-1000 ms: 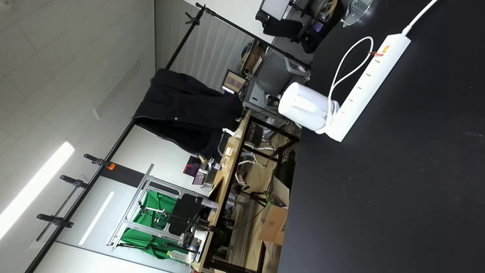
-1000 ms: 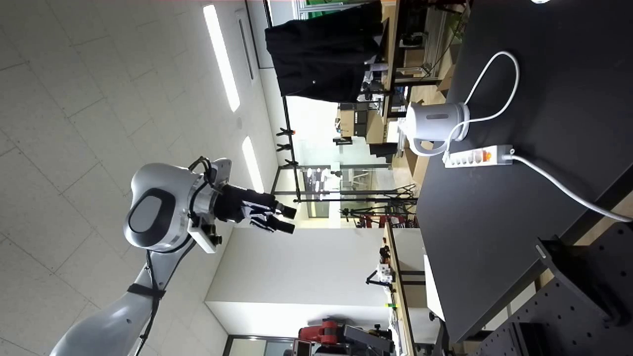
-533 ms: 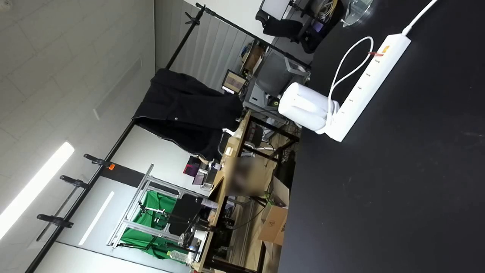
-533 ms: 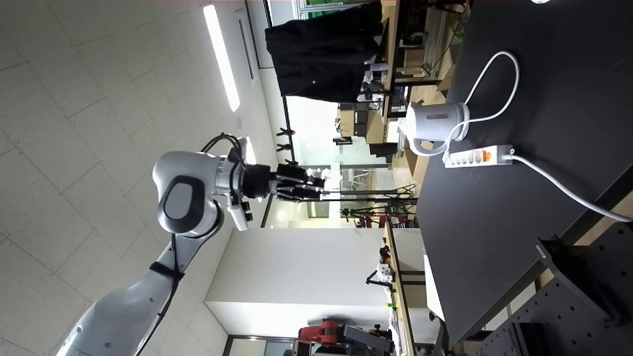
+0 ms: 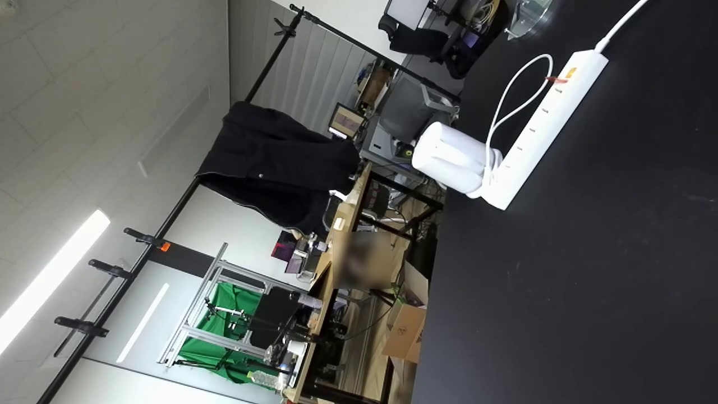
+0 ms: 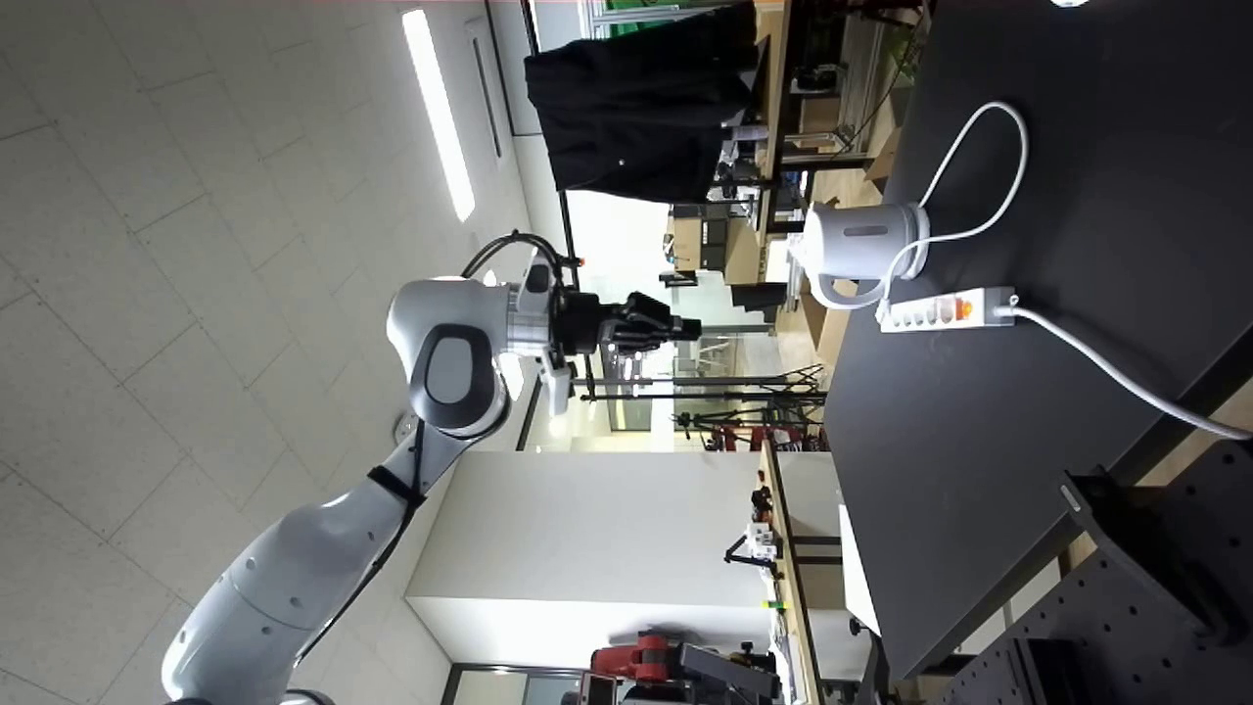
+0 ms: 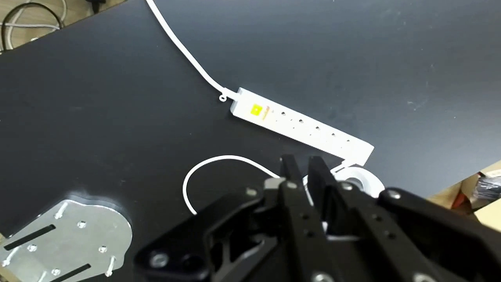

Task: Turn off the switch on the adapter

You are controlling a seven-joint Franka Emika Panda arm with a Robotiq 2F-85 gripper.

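Observation:
The adapter is a white power strip [image 7: 305, 124] lying flat on the black table. At its cable end sits the switch [image 7: 256, 109], which looks bright yellow in the wrist view. In both exterior views the switch [image 6: 964, 310] shows orange on the adapter [image 5: 544, 129]. My gripper [image 6: 698, 329] hangs in the air well above the table, apart from the adapter. From the wrist, the gripper [image 7: 303, 157] has its two black fingertips close together with a narrow gap and nothing held between them. The gripper is outside the frame in an exterior view where the switch [image 5: 571, 72] shows.
A white kettle [image 6: 866, 240] stands beside the adapter's far end, partly behind my fingers in the wrist view. Its cord [image 7: 231, 157] loops over the table. A thick white cable [image 7: 184, 49] leaves the switch end. A clear plate [image 7: 70, 243] lies near the table's edge.
The arm has come down from higher up and moved over toward the adapter's side. The fingers, wide apart a second ago, have drawn nearly together. Adapter and kettle have stayed put.

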